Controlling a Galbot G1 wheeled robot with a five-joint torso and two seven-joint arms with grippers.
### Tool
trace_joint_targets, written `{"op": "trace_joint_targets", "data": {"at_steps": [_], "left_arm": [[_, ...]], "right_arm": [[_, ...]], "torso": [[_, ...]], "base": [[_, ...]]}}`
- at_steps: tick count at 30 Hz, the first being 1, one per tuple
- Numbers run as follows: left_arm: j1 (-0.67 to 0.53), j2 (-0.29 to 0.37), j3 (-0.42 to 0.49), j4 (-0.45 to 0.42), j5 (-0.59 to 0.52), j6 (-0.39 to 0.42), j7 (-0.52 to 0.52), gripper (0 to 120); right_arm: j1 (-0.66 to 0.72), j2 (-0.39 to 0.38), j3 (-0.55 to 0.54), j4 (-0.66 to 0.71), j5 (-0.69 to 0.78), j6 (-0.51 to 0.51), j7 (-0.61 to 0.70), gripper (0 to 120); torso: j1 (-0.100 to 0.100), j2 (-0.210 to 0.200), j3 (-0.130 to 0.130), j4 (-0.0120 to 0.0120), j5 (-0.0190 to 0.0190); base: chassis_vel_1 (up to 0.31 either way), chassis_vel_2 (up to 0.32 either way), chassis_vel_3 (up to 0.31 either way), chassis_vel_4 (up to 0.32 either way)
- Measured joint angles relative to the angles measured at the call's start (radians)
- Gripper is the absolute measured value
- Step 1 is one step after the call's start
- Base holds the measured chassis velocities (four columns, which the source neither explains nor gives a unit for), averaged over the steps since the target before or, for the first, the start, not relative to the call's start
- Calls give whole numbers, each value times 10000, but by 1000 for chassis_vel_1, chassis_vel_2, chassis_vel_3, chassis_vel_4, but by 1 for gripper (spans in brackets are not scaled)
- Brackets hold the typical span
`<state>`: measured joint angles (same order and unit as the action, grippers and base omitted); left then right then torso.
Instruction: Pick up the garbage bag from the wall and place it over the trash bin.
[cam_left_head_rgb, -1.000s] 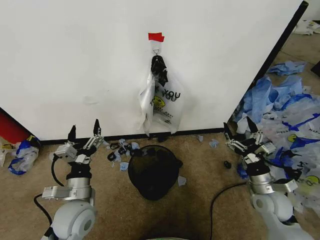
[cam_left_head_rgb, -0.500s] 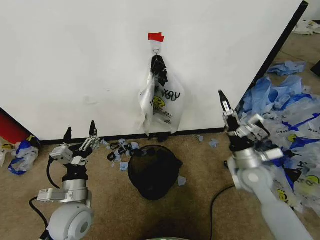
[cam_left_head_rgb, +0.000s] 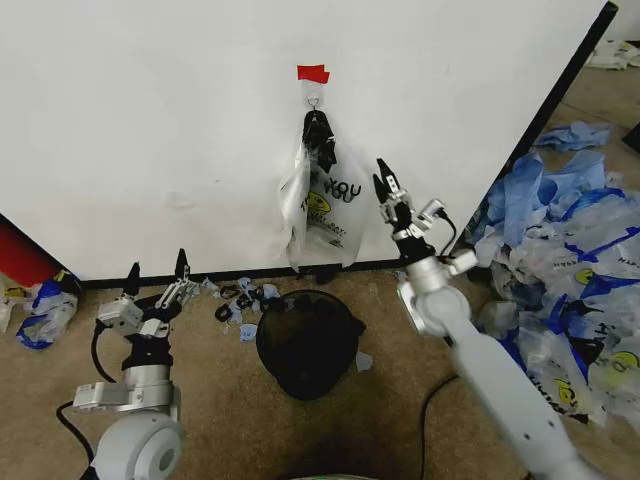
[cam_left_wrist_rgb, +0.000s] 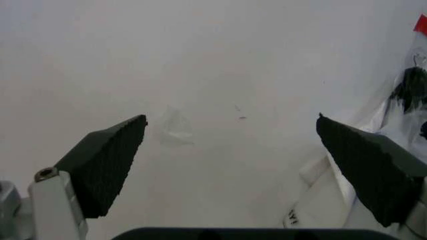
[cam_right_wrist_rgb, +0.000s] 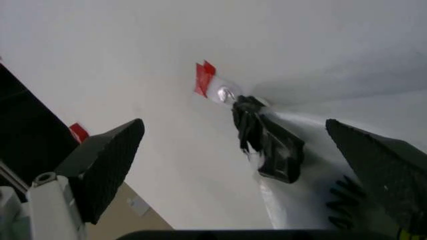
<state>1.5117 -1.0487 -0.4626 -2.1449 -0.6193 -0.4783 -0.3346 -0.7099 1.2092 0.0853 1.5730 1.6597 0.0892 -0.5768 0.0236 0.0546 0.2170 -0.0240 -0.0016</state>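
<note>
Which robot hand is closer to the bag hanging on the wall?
Right. The right gripper is raised just beside the garbage bag, open. The left gripper is raised too, far off.

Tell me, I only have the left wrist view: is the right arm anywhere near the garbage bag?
Observer: Yes. The right end effector is raised beside the garbage bag, open, not touching it.
Operator: Is the bag on its hook?
Observer: It hangs from the small metal hook under the red tape strip.
Operator: Where is the trash bin?
Observer: The trash bin stands on the floor below the bag.
Operator: And my left arm?
Observer: The left end effector is raised, open, left of the bin.
</note>
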Motion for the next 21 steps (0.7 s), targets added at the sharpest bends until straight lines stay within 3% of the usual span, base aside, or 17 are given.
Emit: {"op": "trace_joint_targets", "data": {"at_steps": [11, 21], "left_arm": [[178, -85, -42, -133, 106, -70, 1, 100], [428, -123, -143, -293, 158, -68, -3, 100]], "right_arm": [[610, 1038, -370, -953, -50, -338, -94, 100], [894, 1502, -417, -1712, -170, -559, -378, 100]], "torso": [[0, 0, 0, 3, 3], [-1, 0, 0, 3, 3]], "base": [[0, 0, 0, 0], [0, 0, 0, 0]]}}
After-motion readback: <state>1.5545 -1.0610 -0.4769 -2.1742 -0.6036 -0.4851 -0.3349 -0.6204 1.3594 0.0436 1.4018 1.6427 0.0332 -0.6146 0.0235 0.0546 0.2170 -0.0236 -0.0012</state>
